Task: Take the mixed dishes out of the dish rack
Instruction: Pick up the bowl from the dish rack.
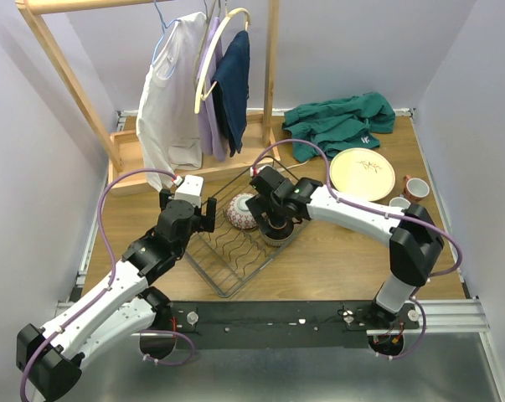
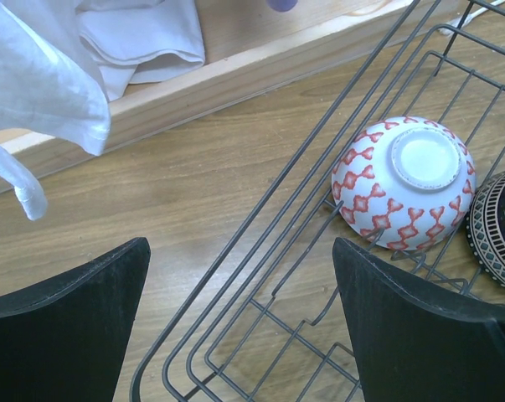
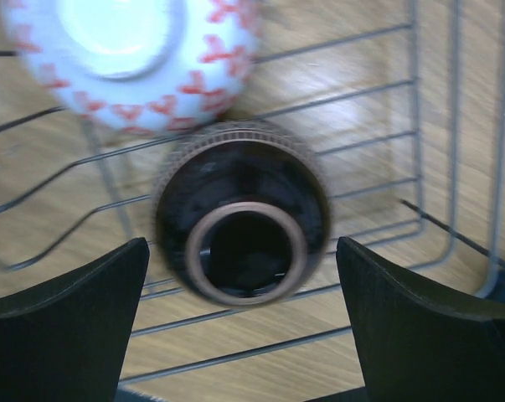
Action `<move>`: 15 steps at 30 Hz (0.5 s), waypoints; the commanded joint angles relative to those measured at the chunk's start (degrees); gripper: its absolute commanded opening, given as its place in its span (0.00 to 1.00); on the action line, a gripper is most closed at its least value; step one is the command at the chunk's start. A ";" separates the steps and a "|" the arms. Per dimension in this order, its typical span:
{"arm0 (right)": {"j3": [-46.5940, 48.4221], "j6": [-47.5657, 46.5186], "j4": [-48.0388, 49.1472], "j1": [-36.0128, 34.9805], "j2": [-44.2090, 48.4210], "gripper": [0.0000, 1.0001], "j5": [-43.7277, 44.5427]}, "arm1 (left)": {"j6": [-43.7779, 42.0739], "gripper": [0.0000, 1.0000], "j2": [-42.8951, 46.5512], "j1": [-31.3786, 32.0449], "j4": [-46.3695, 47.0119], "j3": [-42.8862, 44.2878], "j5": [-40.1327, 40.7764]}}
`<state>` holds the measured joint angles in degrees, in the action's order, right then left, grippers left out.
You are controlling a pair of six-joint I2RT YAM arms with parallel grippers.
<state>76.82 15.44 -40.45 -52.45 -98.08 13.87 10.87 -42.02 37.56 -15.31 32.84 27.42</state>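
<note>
The black wire dish rack [image 1: 235, 251] sits mid-table. In it a white bowl with a red pattern [image 1: 241, 210] lies upside down, also in the left wrist view [image 2: 403, 182] and the right wrist view [image 3: 135, 63]. A dark bowl [image 3: 242, 213] lies upside down beside it, its edge in the left wrist view [image 2: 495, 228]. My right gripper [image 3: 244, 322] is open just above the dark bowl [image 1: 277, 224]. My left gripper [image 2: 239, 322] is open and empty over the rack's left corner [image 2: 235, 335]. A cream plate [image 1: 362, 173], a red cup [image 1: 415, 188] and a pale cup [image 1: 400, 203] stand on the table at right.
A wooden clothes rack [image 1: 68, 75] with hanging garments [image 1: 172, 100] stands at the back left; its base board [image 2: 235, 67] is close to the left gripper. A green cloth [image 1: 340, 121] lies at the back right. Walls close in on both sides.
</note>
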 commanded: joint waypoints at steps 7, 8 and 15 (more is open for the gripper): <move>-0.88 -3.31 -1.22 0.59 -4.30 1.00 17.59 | -1.29 0.99 0.18 -0.21 1.60 0.38 0.97; -0.62 -3.40 -0.87 1.20 -4.48 1.00 18.03 | -1.38 0.99 0.36 -0.29 1.60 0.38 1.06; 1.49 -5.24 1.08 3.49 -5.98 1.00 21.46 | -1.64 0.99 0.71 -0.30 1.60 0.29 1.14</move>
<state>76.07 11.99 -40.27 -50.37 -102.37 29.17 10.02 -42.00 37.56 -15.03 32.84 27.44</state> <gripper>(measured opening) 0.997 0.988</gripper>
